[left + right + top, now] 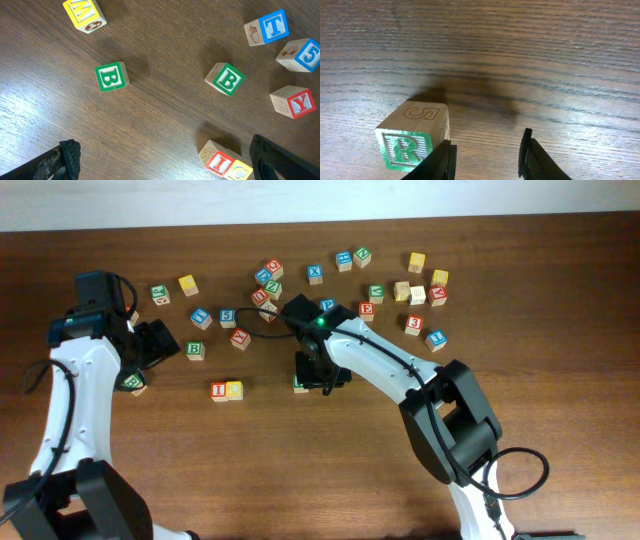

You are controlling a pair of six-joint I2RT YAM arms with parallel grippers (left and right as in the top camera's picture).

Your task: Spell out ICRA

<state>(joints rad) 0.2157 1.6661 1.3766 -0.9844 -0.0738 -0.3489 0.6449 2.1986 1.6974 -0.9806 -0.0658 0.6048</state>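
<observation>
Mia: From overhead, where do the letters sit?

Tom: The I (219, 391) and the C (235, 390) touch side by side on the desk (300, 480), I on the picture's left. The R (299, 386) is apart from them, on the C's side, and only its edge shows beneath the right fingers (318, 375). Other cubes lie scattered across the far half of the desk. At this size I cannot pick out the A among them.

Mia: And the left fingers (165, 345)?

Tom: They are over by the left arm, well apart from the I and C. Overhead does not show how they stand.

Mia: Does the left wrist view show it?

Tom: Yes. They are spread wide with bare wood between them and nothing gripped. The I (217, 161) and C (241, 172) sit at the bottom edge, touching, just beside one finger (280, 160). Farther out are two green cubes, B (111, 76) and another B (226, 78). There is a yellow W (85, 14) in one corner. A blue T (267, 27), a blue 5 (300, 55) and a red Y (294, 101) stand along the other side.

Mia: What about the right wrist view?

Tom: The R (412, 142) rests on the desk with its green face towards the camera. It is outside the gap, beside one finger (437, 162) that covers its lower corner. I cannot tell whether they touch. The right fingers stand partly apart over bare desk and grip nothing.
</observation>
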